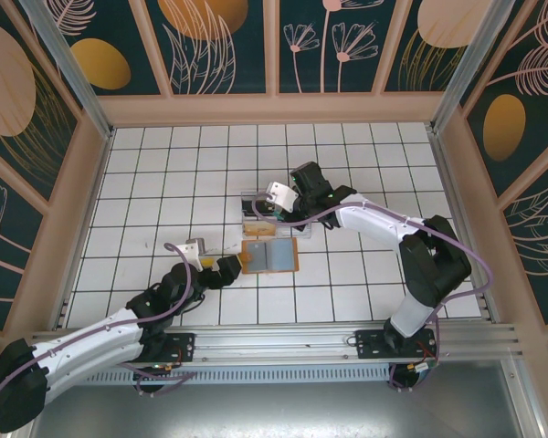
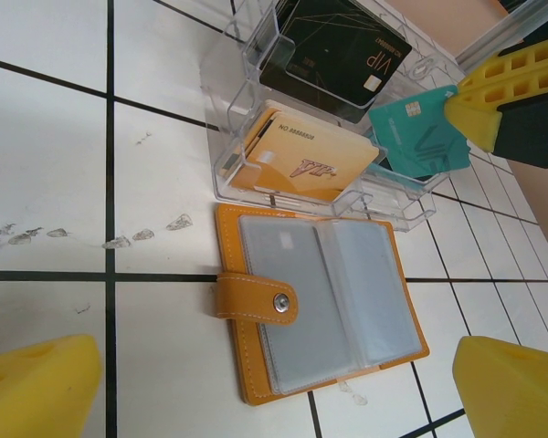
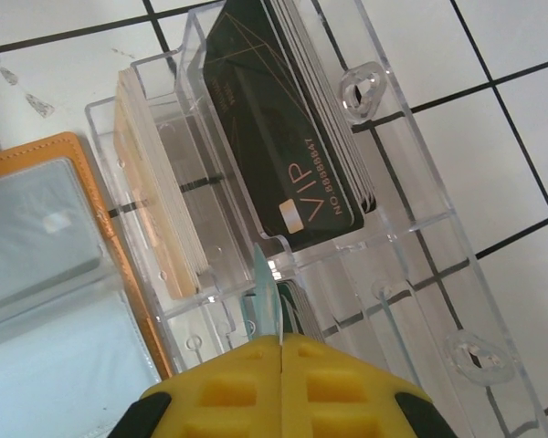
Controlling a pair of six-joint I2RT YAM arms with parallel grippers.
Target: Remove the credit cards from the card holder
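Your right tool has its pads pressed together on the edge of a teal card, gripping it by a thin margin at the clear tray. That is the weak point. A narrow pinch on a slick card can let it swivel or slip out. If you lower it at a slant, its corner may catch a divider wall or ride onto the black card instead of settling in its own slot. A hard push down could also shove the light tray into the holder, which lies just beside it.

Your left tool has its fingers apart and holds nothing. If it sweeps forward, it could drag the holder by its snap tab or fold it shut.

The holder lies open and flat on the desk, just ahead of the left tool's spread fingers and on the near side of the tray where the right tool works. Its pockets look empty, though a pale card inside would be hard to tell
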